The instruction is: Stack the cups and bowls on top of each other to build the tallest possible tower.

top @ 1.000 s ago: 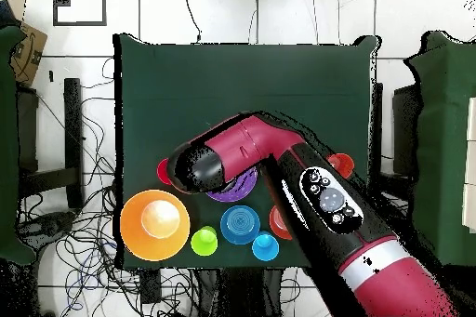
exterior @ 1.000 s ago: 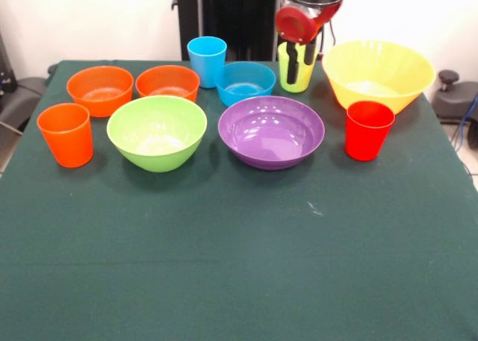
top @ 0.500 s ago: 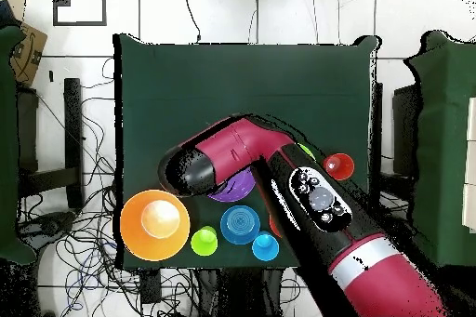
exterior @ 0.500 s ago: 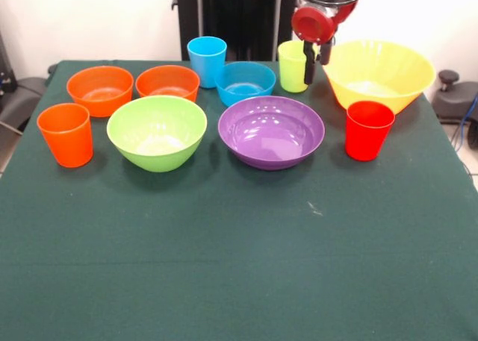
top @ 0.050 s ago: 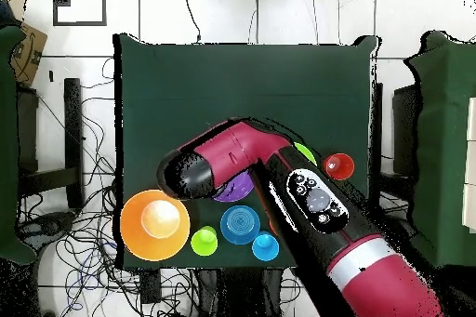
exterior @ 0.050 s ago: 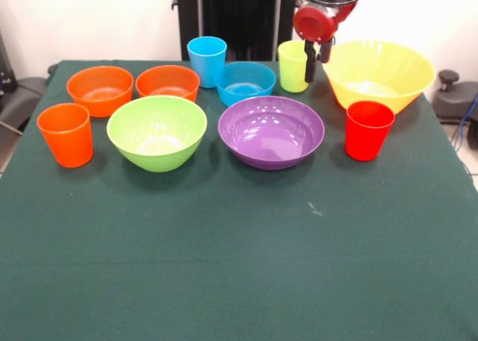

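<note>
- From the front I see the gripper (exterior @ 0.050 s ago: pixel 314 59) hanging well above the table's far side, in the gap between the yellow-green cup (exterior @ 0.050 s ago: pixel 293 66) and the largest yellow bowl (exterior @ 0.050 s ago: pixel 378 73). Its two dark fingers point down a little apart, and they hold nothing.
- Nothing is stacked: every cup and bowl stands alone and upright on the green table (exterior @ 0.050 s ago: pixel 224 266).
- In that view the back row runs, left to right: two small orange bowls (exterior @ 0.050 s ago: pixel 100 89) (exterior @ 0.050 s ago: pixel 168 82), the light blue cup (exterior @ 0.050 s ago: pixel 207 60), the small blue bowl (exterior @ 0.050 s ago: pixel 245 83), the yellow-green cup, then the yellow bowl, which is glossy and flares wide.
- In front of them stand the orange cup (exterior @ 0.050 s ago: pixel 66 134), the lime green bowl (exterior @ 0.050 s ago: pixel 157 131), the wide purple bowl (exterior @ 0.050 s ago: pixel 271 130) and the red cup (exterior @ 0.050 s ago: pixel 369 130), each apart from its neighbours.
- The cups are plain tapered tumblers, narrower at the foot.
- From overhead the red and black arm (top @ 0.050 s ago: pixel 279 192) covers most of the pieces; I can make out the yellow bowl (top @ 0.050 s ago: pixel 154 225), yellow-green cup (top @ 0.050 s ago: pixel 204 240), blue bowl (top @ 0.050 s ago: pixel 240 224) and blue cup (top @ 0.050 s ago: pixel 265 246).
</note>
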Robot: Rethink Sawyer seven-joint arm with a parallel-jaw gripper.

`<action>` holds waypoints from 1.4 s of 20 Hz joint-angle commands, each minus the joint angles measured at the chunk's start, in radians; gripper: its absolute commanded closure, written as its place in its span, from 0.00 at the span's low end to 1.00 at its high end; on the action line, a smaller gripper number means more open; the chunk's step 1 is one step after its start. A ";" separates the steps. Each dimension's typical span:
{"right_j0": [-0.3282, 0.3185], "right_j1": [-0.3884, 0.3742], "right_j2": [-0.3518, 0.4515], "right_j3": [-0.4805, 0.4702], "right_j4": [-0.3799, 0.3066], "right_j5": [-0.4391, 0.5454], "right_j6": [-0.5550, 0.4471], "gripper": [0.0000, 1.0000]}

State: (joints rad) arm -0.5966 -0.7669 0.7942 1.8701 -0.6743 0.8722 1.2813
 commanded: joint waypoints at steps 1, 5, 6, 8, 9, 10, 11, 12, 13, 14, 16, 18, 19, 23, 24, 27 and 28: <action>0.001 0.001 -0.075 0.033 -0.011 -0.032 0.072 0.00; -0.029 0.014 -0.062 0.012 -0.031 0.013 -0.026 0.00; -0.039 0.022 -0.055 -0.004 -0.039 0.040 -0.073 0.00; -0.047 0.025 -0.052 -0.017 -0.048 0.069 -0.111 0.00; -0.051 0.027 -0.052 -0.023 -0.055 0.084 -0.131 0.00; -0.056 0.027 -0.051 -0.024 -0.062 0.097 -0.150 0.00; -0.060 0.028 -0.051 -0.025 -0.069 0.109 -0.170 0.00; -0.062 0.026 -0.054 -0.025 -0.084 0.127 -0.194 0.00; -0.070 0.025 -0.055 -0.021 -0.094 0.137 -0.212 0.00; -0.080 0.025 -0.053 -0.015 -0.100 0.136 -0.225 0.00; -0.101 0.023 -0.046 -0.001 -0.103 0.137 -0.241 0.00; -0.118 0.012 -0.040 0.016 -0.104 0.146 -0.252 0.00; -0.125 0.006 -0.037 0.024 -0.103 0.150 -0.255 0.00; -0.156 -0.004 -0.032 0.059 -0.113 0.158 -0.267 0.00; -0.164 -0.004 -0.033 0.067 -0.118 0.157 -0.266 0.00; -0.161 0.012 -0.047 0.067 -0.156 0.155 -0.255 0.00; -0.157 0.021 -0.054 0.062 -0.173 0.154 -0.252 0.00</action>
State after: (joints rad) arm -0.7639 -0.7666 0.7934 1.8711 -0.7087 0.9308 1.2813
